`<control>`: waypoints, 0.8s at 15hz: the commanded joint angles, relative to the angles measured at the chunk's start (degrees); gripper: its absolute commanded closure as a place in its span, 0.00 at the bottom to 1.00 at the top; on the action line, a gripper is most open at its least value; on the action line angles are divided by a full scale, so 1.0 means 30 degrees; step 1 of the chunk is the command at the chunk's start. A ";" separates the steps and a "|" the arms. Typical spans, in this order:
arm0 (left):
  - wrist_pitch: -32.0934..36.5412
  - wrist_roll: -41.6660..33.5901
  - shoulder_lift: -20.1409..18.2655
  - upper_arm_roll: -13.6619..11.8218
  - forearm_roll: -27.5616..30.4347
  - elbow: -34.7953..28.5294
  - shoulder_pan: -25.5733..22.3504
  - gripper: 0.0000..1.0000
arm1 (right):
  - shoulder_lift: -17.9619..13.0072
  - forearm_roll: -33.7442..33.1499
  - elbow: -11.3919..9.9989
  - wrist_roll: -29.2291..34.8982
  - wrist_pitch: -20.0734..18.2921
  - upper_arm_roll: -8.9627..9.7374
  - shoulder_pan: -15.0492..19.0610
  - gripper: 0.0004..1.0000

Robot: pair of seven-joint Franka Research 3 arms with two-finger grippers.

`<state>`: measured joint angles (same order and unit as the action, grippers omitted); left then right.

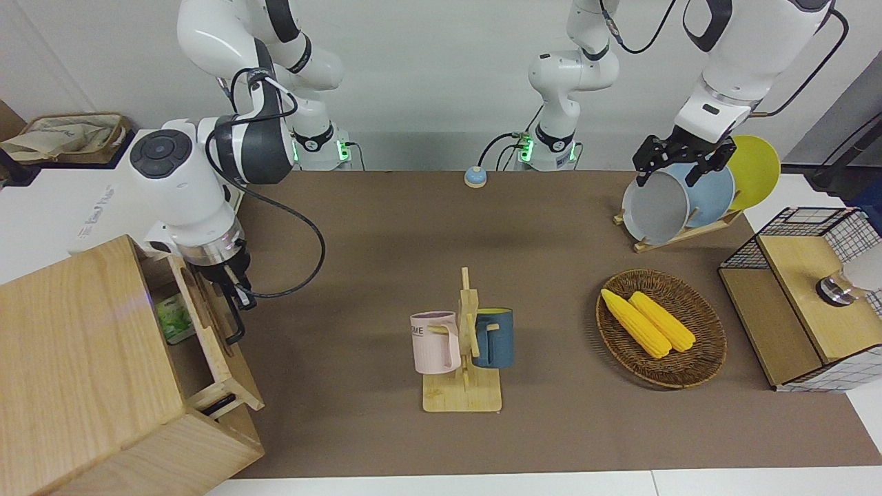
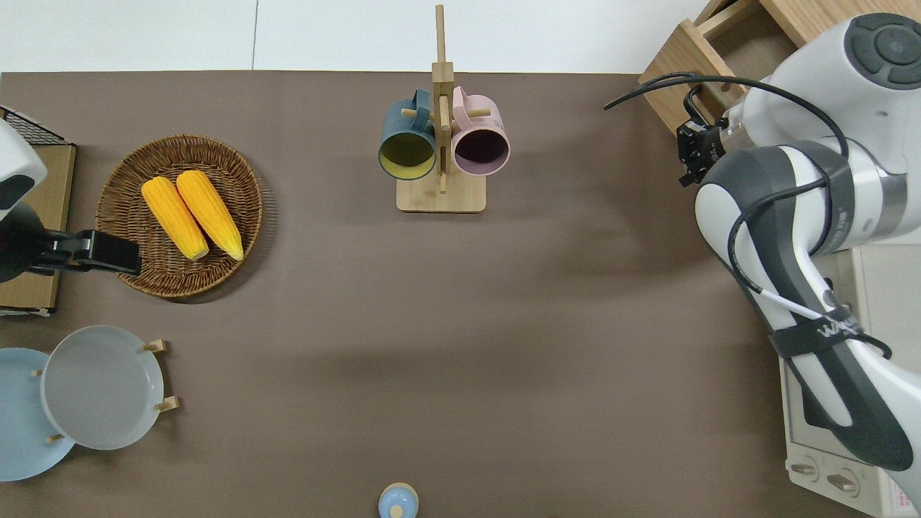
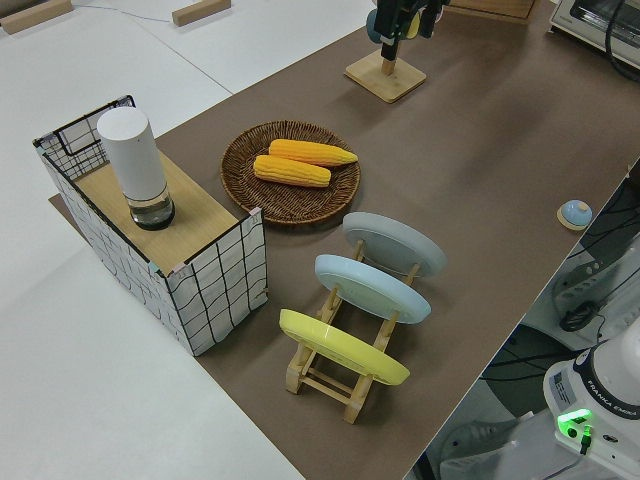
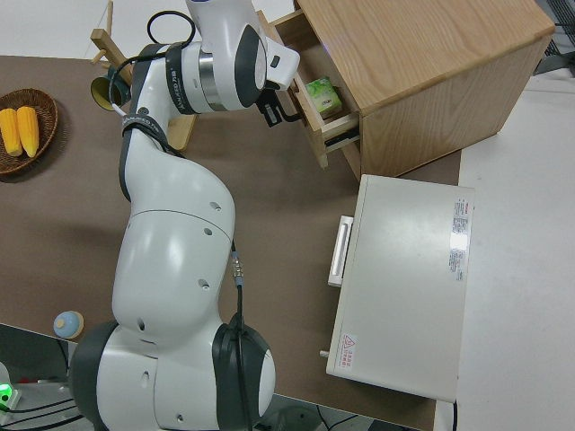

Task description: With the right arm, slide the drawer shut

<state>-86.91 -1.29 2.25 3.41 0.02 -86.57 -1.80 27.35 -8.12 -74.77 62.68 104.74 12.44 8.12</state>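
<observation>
The pale-wood drawer (image 1: 219, 337) sticks a short way out of the big wood cabinet (image 1: 76, 358), at the right arm's end of the table. A green packet (image 1: 169, 317) lies in it. My right gripper (image 1: 242, 302) is shut and pressed against the drawer front beside its black bar handle (image 1: 238, 331). The drawer (image 4: 314, 121), the gripper (image 4: 277, 109) and the packet (image 4: 321, 92) also show in the right side view. In the overhead view the arm hides most of the gripper (image 2: 696, 144) at the drawer front (image 2: 676, 79). The left arm is parked, its gripper (image 1: 679, 162) empty.
A white oven (image 4: 404, 287) stands beside the cabinet, nearer to the robots. A mug rack (image 1: 463, 344) with two mugs is mid-table. A basket with corn (image 1: 661, 329), a plate rack (image 1: 682, 200) and a wire-mesh box (image 1: 806, 296) are toward the left arm's end.
</observation>
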 commanded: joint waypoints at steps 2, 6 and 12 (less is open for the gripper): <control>0.0375 -0.0186 0.0217 0.0122 -0.0328 0.0496 -0.0073 0.01 | 0.0696 -0.0399 0.1161 -0.1146 0.0242 0.0483 0.1187 1.00; 0.0375 -0.0186 0.0217 0.0122 -0.0328 0.0496 -0.0073 0.01 | 0.1018 -0.0370 0.1425 -0.1499 0.0827 0.0513 0.1774 1.00; 0.0375 -0.0186 0.0217 0.0122 -0.0328 0.0467 -0.0073 0.01 | 0.1575 -0.0340 0.1983 -0.1966 0.0945 0.0571 0.2476 1.00</control>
<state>-86.91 -1.29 2.25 3.41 0.02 -86.57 -1.80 29.32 -8.16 -72.10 59.27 106.14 13.38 12.51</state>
